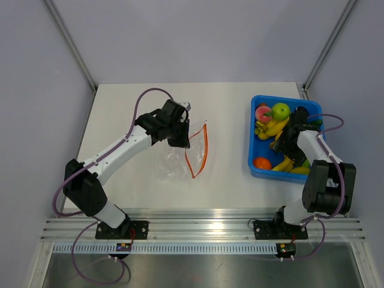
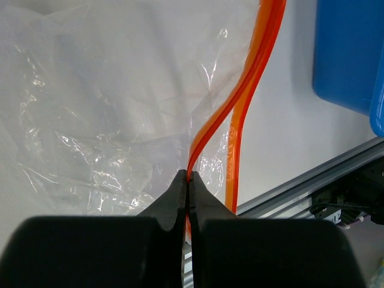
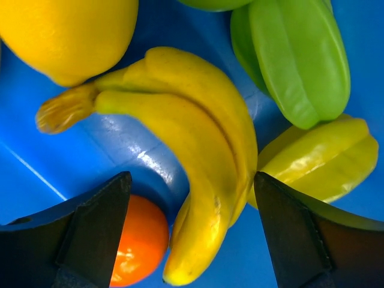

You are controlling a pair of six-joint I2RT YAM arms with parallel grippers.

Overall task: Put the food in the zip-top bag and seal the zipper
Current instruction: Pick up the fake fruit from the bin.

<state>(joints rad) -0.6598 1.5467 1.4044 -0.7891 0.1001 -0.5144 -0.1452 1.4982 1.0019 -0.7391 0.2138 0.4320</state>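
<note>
The clear zip-top bag [image 1: 172, 161] is held up over the table left of centre, its mouth gaping toward the right. My left gripper [image 1: 180, 135] is shut on the orange-red zipper [image 1: 201, 150] partway along one side of the bag's mouth. In the left wrist view the fingertips [image 2: 180, 183] pinch one zipper [image 2: 240, 102] strip while the other runs free beside it. My right gripper [image 1: 287, 146] hangs open inside the blue bin. Its fingers [image 3: 102, 216] straddle a yellow banana bunch [image 3: 198, 138] without closing on it. A pink-red peach [image 1: 262, 112] lies at the bin's far left.
The blue bin [image 1: 254, 157] at the right also holds a green apple [image 1: 280, 110], an orange ball [image 3: 141, 240], a lemon [image 3: 66, 33] and green and yellow star fruits [image 3: 300, 54]. A metal rail [image 1: 204, 228] runs along the table's near edge.
</note>
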